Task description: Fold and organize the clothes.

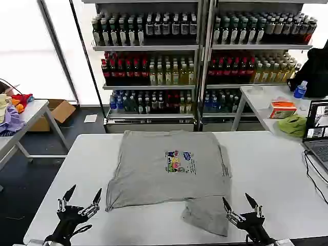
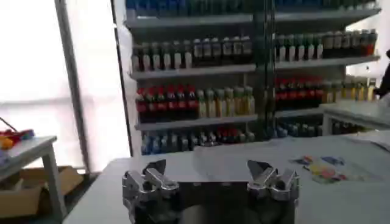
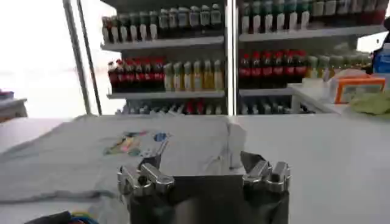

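A light grey short-sleeved cotton shirt point(image 1: 166, 171) with a small multicoloured chest print lies flat on the white rectangular desk point(image 1: 266, 169), print side up, collar end toward the right; its near right portion hangs lower than the rest and forms a rumpled flap near the desk's front edge; the print's lettering is too small to read.

The left claw point(image 1: 82, 196) hovers over the near left part of the desk, just beside the shirt's left hem corner but apart from it; its two dark pointed fingers stand wide apart and hold nothing; the arm below it is cut off by the lower border. In the left wrist view the left claw point(image 2: 210, 176) shows its metal finger bases spread, the fingertips not clearly visible; the shirt point(image 2: 286, 159) lies beyond it, blurred.

The right claw point(image 1: 238, 201) hovers at the near right, over the edge of the rumpled flap; whether it touches the fabric cannot be told; its fingers are likewise spread wide and empty. In the right wrist view the right claw point(image 3: 204, 173) shows both finger bases apart, with the shirt point(image 3: 91, 158) spread on the desk point(image 3: 329, 152) ahead; its near folds are partly hidden behind the claw body.
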Controlling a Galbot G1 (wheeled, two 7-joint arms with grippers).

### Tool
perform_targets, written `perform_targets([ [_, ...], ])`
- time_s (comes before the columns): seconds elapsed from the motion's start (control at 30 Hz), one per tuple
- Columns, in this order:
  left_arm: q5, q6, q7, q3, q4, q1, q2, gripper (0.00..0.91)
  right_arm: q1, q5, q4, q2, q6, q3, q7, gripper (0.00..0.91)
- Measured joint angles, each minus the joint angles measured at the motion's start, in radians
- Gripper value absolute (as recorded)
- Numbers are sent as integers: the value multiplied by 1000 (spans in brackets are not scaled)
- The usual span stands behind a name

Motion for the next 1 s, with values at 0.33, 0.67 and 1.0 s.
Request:
perform_targets([
  [0.33, -154, 205, -65, 52, 23, -71, 109, 907, -21, -55, 7, 13, -106, -72, 72, 907],
  [0.67, -233, 284, -94, 93, 70, -123, 134, 907, -17, -81, -12, 20, -111, -106, 65, 907],
  [1.0, -254, 305, -117, 134, 131, -168, 128, 907, -6, -96, -42, 31, -99, -118, 47, 907],
])
